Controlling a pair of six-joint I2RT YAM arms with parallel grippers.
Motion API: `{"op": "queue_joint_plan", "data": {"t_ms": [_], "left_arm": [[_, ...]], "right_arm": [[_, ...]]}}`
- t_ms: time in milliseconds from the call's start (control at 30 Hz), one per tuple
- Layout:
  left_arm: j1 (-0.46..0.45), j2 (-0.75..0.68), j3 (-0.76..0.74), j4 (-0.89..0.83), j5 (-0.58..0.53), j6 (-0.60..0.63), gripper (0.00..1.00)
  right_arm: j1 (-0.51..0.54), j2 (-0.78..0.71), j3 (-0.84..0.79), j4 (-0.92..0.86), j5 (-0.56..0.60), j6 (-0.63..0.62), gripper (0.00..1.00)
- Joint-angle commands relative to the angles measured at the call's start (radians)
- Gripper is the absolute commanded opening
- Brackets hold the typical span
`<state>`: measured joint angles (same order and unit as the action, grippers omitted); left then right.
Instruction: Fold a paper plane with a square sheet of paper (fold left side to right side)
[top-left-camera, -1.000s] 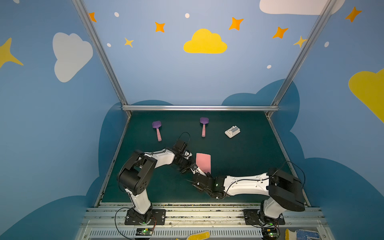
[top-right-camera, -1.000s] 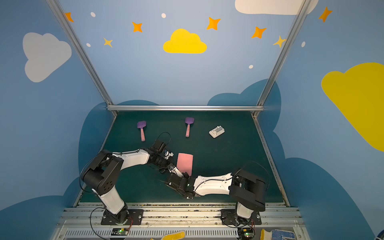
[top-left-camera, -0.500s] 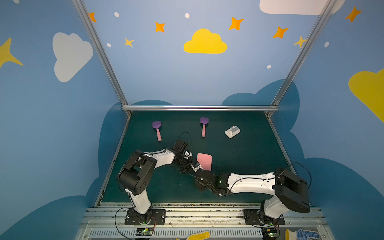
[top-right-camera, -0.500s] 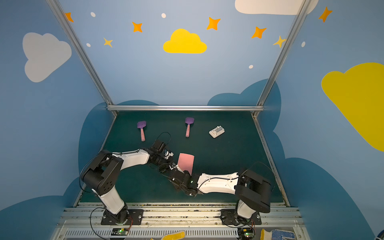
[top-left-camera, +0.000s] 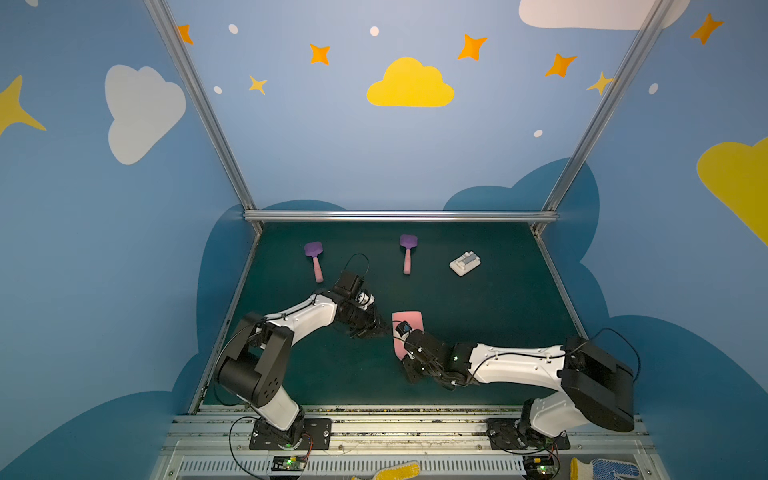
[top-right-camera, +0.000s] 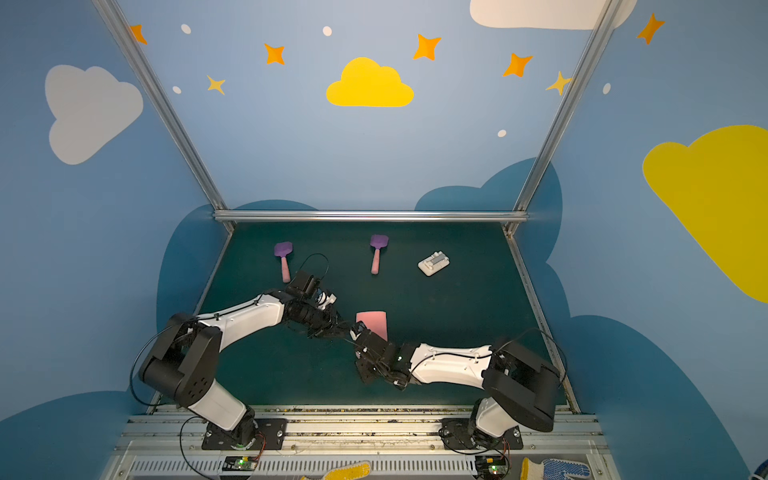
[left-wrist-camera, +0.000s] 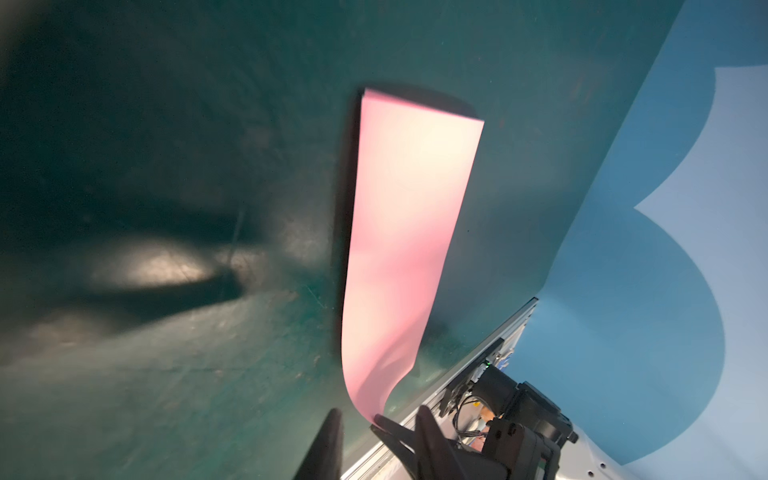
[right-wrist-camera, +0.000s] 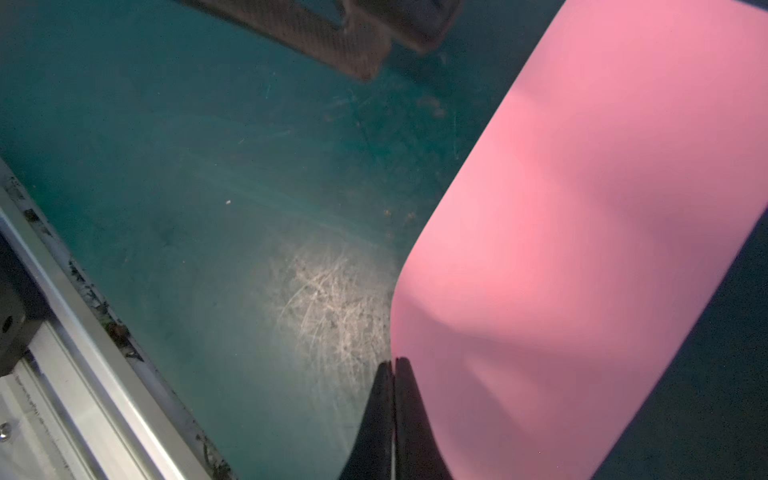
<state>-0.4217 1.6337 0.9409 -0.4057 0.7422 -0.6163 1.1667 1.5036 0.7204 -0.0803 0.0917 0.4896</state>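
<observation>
Fold in hand: carrying the left side over to the right. The square sheet of paper (top-left-camera: 409, 321) lies mid-mat on the green mat (top-left-camera: 490, 332), showing as a narrow pink rectangle. Its far end is flat and its near end curls upward. The right gripper (right-wrist-camera: 392, 365), jaws pressed together, appears to pinch the sheet's near-left corner. The left gripper (top-left-camera: 377, 329) sits just beside the left edge, jaws slightly spread, holding nothing. No paper plane exists yet. The next move likely calls for pressing the crease flat.
</observation>
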Motion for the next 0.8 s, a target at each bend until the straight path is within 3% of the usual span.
{"op": "queue_joint_plan", "data": {"t_ms": [0,467,767], "left_arm": [[-0.001,0.051,0.074,-0.034,0.004,0.043,0.24],[-0.115,0.391,0.374,-0.072,0.04,0.081,0.15],[-0.117,0.48,0.379,-0.11,-0.009,0.12,0.12]], "right_arm": [[-0.007,-0.027,-0.009,0.021,-0.041,0.009,0.0],[-0.027,-0.029,-0.035,0.056,-0.076,0.029,0.0],[-0.085,-0.051,-0.042,0.062,-0.1,0.02,0.0]]}}
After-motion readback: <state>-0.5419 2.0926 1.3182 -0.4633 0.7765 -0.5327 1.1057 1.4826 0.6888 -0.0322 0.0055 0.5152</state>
